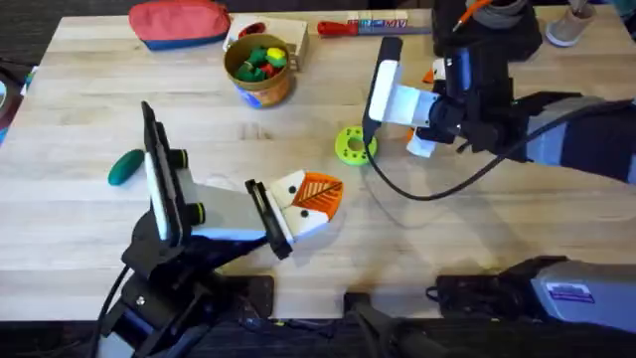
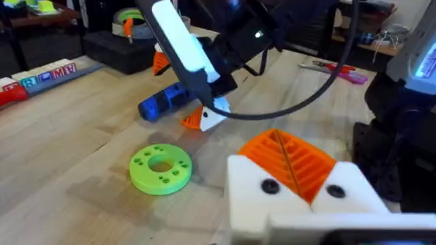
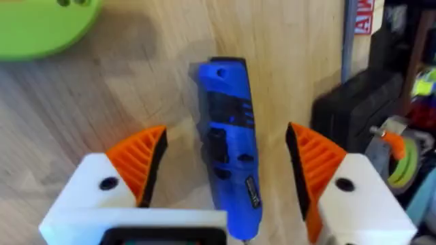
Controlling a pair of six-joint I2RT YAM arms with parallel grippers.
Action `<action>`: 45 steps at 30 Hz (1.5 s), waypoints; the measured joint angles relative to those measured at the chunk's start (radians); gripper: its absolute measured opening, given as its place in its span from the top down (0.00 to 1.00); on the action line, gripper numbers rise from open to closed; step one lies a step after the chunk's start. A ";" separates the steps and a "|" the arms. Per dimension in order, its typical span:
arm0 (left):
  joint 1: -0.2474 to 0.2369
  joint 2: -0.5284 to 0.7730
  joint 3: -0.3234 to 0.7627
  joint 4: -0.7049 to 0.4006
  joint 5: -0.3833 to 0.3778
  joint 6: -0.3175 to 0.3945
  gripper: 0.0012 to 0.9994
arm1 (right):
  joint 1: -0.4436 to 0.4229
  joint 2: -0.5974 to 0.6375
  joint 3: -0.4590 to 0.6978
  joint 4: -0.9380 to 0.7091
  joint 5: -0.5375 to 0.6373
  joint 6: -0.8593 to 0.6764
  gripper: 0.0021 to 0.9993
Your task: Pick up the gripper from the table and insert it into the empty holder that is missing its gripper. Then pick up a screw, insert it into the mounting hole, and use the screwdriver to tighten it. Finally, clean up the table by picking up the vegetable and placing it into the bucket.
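The blue screwdriver [image 3: 228, 163] lies on the table between the orange pads of my right gripper [image 3: 228, 136], which stands open around it without touching. From the left wrist, the screwdriver [image 2: 163, 102] shows under the right gripper [image 2: 178, 92]. My left gripper [image 1: 316, 196] is shut, its orange pads [image 2: 293, 160] pressed together with nothing visible between them, near the table's middle. The dark green vegetable [image 1: 124, 167] lies at the left. The yellow-orange bucket [image 1: 260, 68] with toy pieces stands at the back. The loose gripper, the holder and the screw are out of view.
A lime-green disc with holes [image 1: 350, 145] lies between the two grippers. A red pouch [image 1: 179, 22] and a red-handled tool [image 1: 343, 28] sit along the back edge. A black cable [image 1: 427, 191] loops over the table by the right arm.
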 joint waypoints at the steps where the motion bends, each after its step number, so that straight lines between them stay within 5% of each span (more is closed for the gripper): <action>1: 0.000 0.000 0.000 0.000 0.000 0.006 0.91 | 0.002 -0.012 0.000 -0.013 0.000 0.035 0.01; 2: 0.000 0.000 0.000 0.000 0.000 0.003 0.45 | 0.012 -0.074 0.000 -0.051 -0.001 0.132 0.01; 4: 0.000 0.000 0.000 0.000 0.000 0.003 0.13 | 0.017 -0.139 0.000 -0.084 -0.004 0.207 0.01; 6: 0.000 0.000 0.000 0.000 0.000 0.000 0.02 | 0.016 -0.204 0.000 -0.109 -0.007 0.276 0.01; 15: 0.000 0.000 0.000 0.000 -0.004 -0.002 0.01 | 0.020 -0.445 0.000 -0.189 -0.019 0.571 0.01; 18: 0.000 0.000 0.004 -0.011 -0.030 -0.050 0.01 | 0.020 -0.505 0.000 -0.222 -0.028 0.643 0.01; 25: 0.000 0.044 0.212 -0.384 -0.248 -0.152 0.01 | 0.020 -0.583 0.000 -0.288 -0.163 0.731 0.01; 31: 0.000 0.321 0.562 -0.687 -0.522 -0.146 0.01 | 0.021 -0.589 0.000 -0.290 -0.249 0.774 0.01; 34: 0.000 0.501 0.678 -0.740 -0.633 -0.119 0.01 | 0.021 -0.589 0.000 -0.290 -0.264 0.784 0.01; 42: 0.003 0.823 0.774 -0.741 -0.766 -0.045 0.01 | 0.021 -0.588 0.000 -0.290 -0.274 0.788 0.01; 45: 0.066 0.881 0.774 -0.744 -0.797 -0.011 0.01 | 0.021 -0.587 0.000 -0.290 -0.274 0.788 0.01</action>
